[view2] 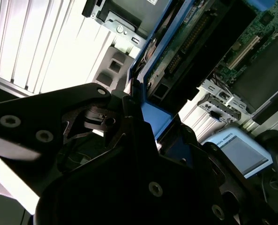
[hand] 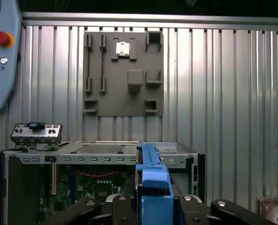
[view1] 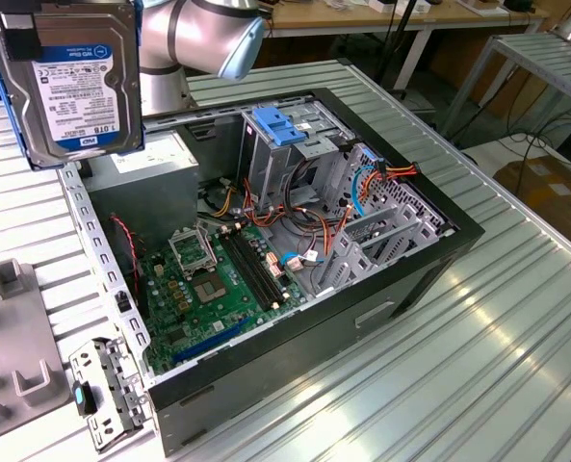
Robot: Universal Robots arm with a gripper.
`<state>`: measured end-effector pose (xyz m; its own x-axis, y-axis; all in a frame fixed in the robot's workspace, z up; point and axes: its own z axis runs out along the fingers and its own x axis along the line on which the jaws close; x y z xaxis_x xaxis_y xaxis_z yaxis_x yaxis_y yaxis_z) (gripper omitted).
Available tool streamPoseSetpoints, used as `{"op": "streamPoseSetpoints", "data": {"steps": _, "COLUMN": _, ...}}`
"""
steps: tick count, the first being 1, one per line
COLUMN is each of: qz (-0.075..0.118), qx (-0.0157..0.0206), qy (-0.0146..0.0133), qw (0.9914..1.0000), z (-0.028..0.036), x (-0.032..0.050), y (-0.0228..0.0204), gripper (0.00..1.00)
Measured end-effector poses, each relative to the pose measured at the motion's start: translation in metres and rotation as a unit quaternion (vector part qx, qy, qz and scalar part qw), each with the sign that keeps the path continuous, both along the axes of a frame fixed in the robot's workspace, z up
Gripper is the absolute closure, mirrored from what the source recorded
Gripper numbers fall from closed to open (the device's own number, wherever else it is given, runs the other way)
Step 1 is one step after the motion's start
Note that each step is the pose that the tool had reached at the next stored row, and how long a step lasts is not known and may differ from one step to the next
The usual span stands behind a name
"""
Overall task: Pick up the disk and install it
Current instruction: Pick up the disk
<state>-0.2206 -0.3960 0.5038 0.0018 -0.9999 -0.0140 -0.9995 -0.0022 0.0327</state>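
The disk (view1: pixel 68 77), a silver hard drive with a white-and-blue label and blue side rails, hangs in the air at the exterior view's upper left, above the back corner of the open computer case (view1: pixel 439 241). In the first wrist view its blue rail (hand: pixel 150 171) runs up from between my black fingers (hand: pixel 117 208), and my gripper (hand: pixel 153 204) is shut on it. The second wrist view shows the disk's circuit-board underside (view2: pixel 195 37) and blue rail (view2: pixel 153 112) held at my gripper (view2: pixel 141 110). The case's drive cage, with a blue latch (view1: pixel 280 125), stands at the case's far side.
The case lies open on a ribbed metal table (view1: pixel 497 366), showing the motherboard (view1: pixel 208 279) and cables. A grey fixture plate (hand: pixel 124 75) lies beside it, and a small metal bracket (view1: pixel 102 395) sits near the case's front corner. A teach pendant (hand: pixel 0 51) rests on the table.
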Motion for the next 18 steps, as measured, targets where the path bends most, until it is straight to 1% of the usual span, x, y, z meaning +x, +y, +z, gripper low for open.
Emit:
{"op": "streamPoseSetpoints", "data": {"steps": 9, "qz": 0.0, "qx": 0.0, "qy": 0.0022, "qw": 1.0, "z": 0.0, "x": 0.0181, "y": -0.0027, "gripper": 0.63}}
{"op": "streamPoseSetpoints", "data": {"steps": 11, "qz": 0.0, "qx": 0.0, "qy": 0.0028, "qw": 1.0, "z": 0.0, "x": 0.0228, "y": -0.0033, "gripper": 0.63}}
{"op": "streamPoseSetpoints", "data": {"steps": 12, "qz": 0.0, "qx": 0.0, "qy": 0.0033, "qw": 0.99999, "z": 0.0, "x": 0.0271, "y": -0.004, "gripper": 0.63}}
{"op": "streamPoseSetpoints", "data": {"steps": 14, "qz": 0.0, "qx": 0.0, "qy": 0.0038, "qw": 0.99999, "z": 0.0, "x": 0.0306, "y": -0.0047, "gripper": 0.63}}
{"op": "streamPoseSetpoints", "data": {"steps": 16, "qz": 0.0, "qx": 0.0, "qy": 0.0043, "qw": 0.99999, "z": 0.0, "x": 0.0365, "y": -0.0063, "gripper": 0.63}}
{"op": "streamPoseSetpoints", "data": {"steps": 18, "qz": 0.0, "qx": 0.0, "qy": 0.0044, "qw": 0.99999, "z": 0.0, "x": 0.0383, "y": -0.0092, "gripper": 0.63}}
